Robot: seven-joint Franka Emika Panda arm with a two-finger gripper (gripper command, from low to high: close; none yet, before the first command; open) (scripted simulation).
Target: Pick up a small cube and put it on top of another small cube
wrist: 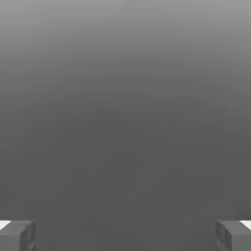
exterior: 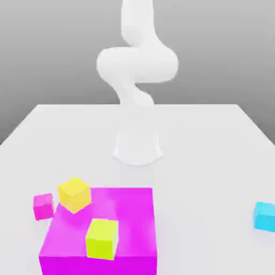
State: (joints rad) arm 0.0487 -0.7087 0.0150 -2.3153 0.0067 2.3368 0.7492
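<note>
Two grey fingertips (wrist: 17,235) of the robot's pincer (wrist: 125,235) sit far apart in the hand view, so the pincer is wide and holds nothing. Between them is just plain grey, with no cube near.

Looking out across the room, the white robot arm (exterior: 137,64) curls up above its round white base (exterior: 137,147) on the flat white table (exterior: 215,150). Close to the front lies a big flat pink block (exterior: 129,225). A small yellow-green cube (exterior: 102,239) rests on top of it. A small yellow cube (exterior: 74,194) sits at its far corner, on the exterior view's left, and I cannot tell if it rests on the block or beside it. A small pink cube (exterior: 43,206) is just beside that one. A small blue cube (exterior: 265,216) sits well apart, on the exterior view's right.

I think the job is at its very start. Next the arm has to point the pincer down and bring it over one small cube.
</note>
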